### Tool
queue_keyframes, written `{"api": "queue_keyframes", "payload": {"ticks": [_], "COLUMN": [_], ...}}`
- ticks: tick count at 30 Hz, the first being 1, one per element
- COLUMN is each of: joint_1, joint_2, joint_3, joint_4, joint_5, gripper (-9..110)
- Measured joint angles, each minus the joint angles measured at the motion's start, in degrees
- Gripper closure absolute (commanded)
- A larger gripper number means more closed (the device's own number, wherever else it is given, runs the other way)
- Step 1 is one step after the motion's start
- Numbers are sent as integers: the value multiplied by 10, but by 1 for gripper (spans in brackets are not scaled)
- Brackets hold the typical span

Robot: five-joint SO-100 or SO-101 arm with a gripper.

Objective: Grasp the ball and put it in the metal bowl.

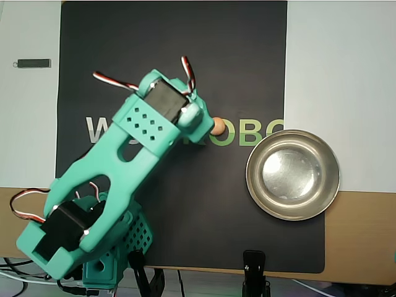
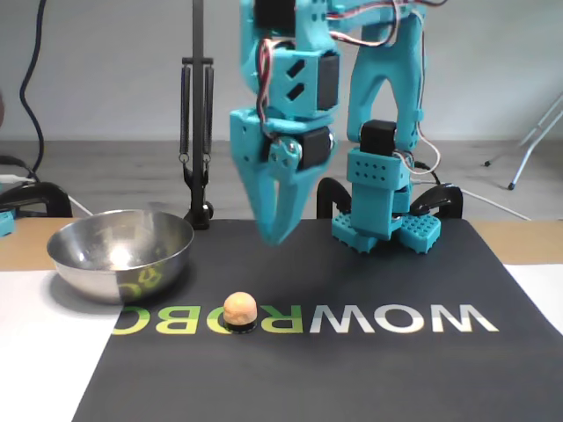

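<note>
The peach-orange ball (image 2: 239,309) rests on the green letters of the black mat, nothing touching it. In the overhead view the ball (image 1: 219,127) peeks out from under the right edge of the teal wrist. My gripper (image 2: 274,234) points down and hangs well above the mat, behind the ball and slightly to its right in the fixed view. A thin wedge of gap shows between its fingers, and nothing is held. The metal bowl (image 2: 106,272) sits empty to the ball's left in the fixed view; the overhead view puts the bowl (image 1: 252,179) lower right of the ball.
The teal arm (image 1: 124,167) slants across the black mat (image 1: 247,62) from its base (image 2: 383,211). A black clamp stand (image 2: 195,132) rises behind the bowl. A small dark stick (image 1: 32,62) lies on the white surface at the overhead view's upper left.
</note>
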Motion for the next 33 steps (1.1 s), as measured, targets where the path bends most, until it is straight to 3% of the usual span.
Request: {"api": "queue_keyframes", "payload": {"ticks": [13,33], "joint_1": [47,80], "joint_2": [-18,-67], "joint_3": [3,11], "joint_4": [-72,-76], "joint_5": [0,0], "gripper": [101,101]}}
